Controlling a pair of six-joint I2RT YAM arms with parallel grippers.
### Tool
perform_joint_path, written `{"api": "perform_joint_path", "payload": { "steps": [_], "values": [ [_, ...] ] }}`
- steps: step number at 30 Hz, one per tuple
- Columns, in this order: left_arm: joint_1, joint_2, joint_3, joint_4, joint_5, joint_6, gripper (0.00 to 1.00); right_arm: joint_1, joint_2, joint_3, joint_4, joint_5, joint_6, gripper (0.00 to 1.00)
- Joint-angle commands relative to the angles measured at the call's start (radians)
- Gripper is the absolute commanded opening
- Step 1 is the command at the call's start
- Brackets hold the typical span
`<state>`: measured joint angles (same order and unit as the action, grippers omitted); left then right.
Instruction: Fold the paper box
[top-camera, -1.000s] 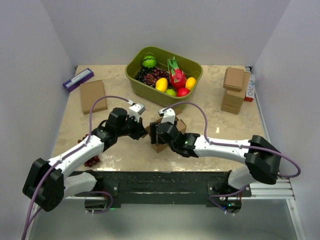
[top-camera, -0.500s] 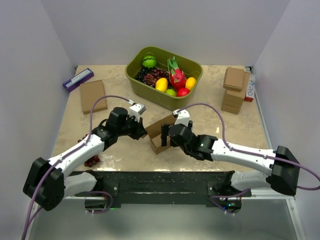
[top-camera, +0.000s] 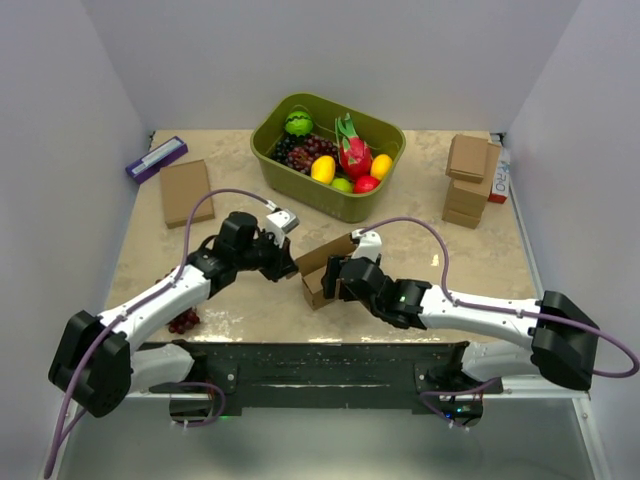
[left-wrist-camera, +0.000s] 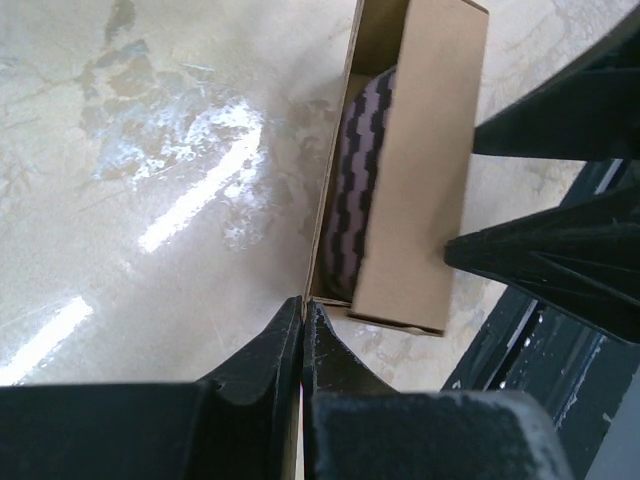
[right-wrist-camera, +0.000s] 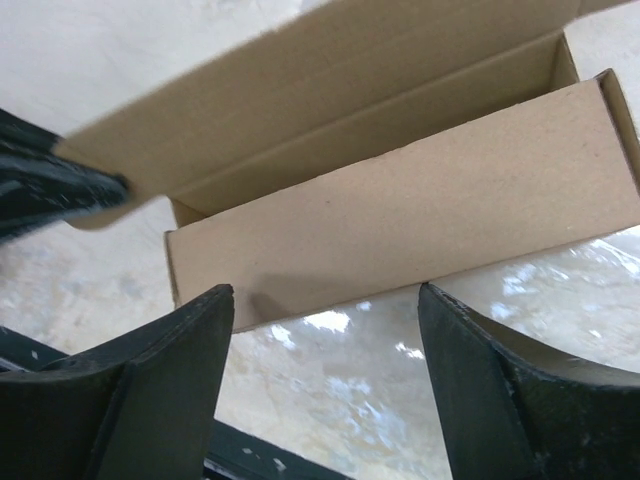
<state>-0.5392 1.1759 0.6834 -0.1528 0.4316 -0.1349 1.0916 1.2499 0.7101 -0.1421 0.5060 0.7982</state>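
Observation:
The paper box (top-camera: 322, 272) is a small brown cardboard box at the table's middle front, its lid flap (top-camera: 335, 250) raised and open. My left gripper (top-camera: 292, 268) is shut on a thin cardboard edge at the box's left end; in the left wrist view the fingertips (left-wrist-camera: 301, 312) pinch that edge, with the box (left-wrist-camera: 425, 170) just beyond. My right gripper (top-camera: 336, 284) is open at the box's near side. In the right wrist view its jaws (right-wrist-camera: 325, 295) are outside the box's front wall (right-wrist-camera: 400, 205) without gripping it, under the lid flap (right-wrist-camera: 320, 90).
A green bin (top-camera: 300, 190) of fruit stands behind the box. A flat brown box (top-camera: 186, 192) and a purple box (top-camera: 156, 158) lie at the back left. Stacked small brown boxes (top-camera: 467, 180) stand at the back right. Dark grapes (top-camera: 184, 322) lie at the front left.
My right gripper has shifted a little toward the box's near side. The box's lid flap now stands open. The left arm has barely moved.

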Motion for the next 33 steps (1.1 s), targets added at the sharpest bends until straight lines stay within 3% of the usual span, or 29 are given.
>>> {"api": "perform_joint_path", "payload": {
  "steps": [1, 9, 13, 16, 18, 20, 27, 33],
  "values": [
    [-0.007, 0.021, 0.035, 0.002, 0.134, 0.072, 0.0, -0.004, 0.011, -0.041, 0.208, 0.051, 0.041, 0.74],
    [-0.011, 0.039, 0.022, 0.03, 0.252, 0.086, 0.0, -0.002, 0.045, -0.093, 0.338, 0.091, 0.091, 0.66],
    [-0.011, 0.036, 0.033, -0.007, 0.123, 0.093, 0.0, -0.002, 0.048, -0.086, 0.323, 0.097, 0.095, 0.68],
    [-0.013, 0.039, 0.057, -0.051, 0.0, 0.104, 0.0, -0.002, 0.013, -0.075, 0.262, 0.108, 0.076, 0.77],
    [-0.011, 0.039, 0.067, -0.056, -0.022, 0.106, 0.0, -0.006, -0.041, -0.069, 0.208, 0.137, 0.03, 0.9],
    [-0.013, 0.039, 0.068, -0.056, -0.021, 0.106, 0.0, -0.027, -0.076, -0.054, 0.155, 0.134, -0.038, 0.96],
    [-0.011, 0.03, 0.07, -0.054, -0.033, 0.106, 0.0, -0.157, -0.199, -0.014, 0.093, 0.033, -0.29, 0.99],
    [-0.013, 0.015, 0.07, -0.057, -0.034, 0.115, 0.0, -0.412, -0.188, -0.021, 0.191, -0.222, -0.485, 0.99]
  ]
}}
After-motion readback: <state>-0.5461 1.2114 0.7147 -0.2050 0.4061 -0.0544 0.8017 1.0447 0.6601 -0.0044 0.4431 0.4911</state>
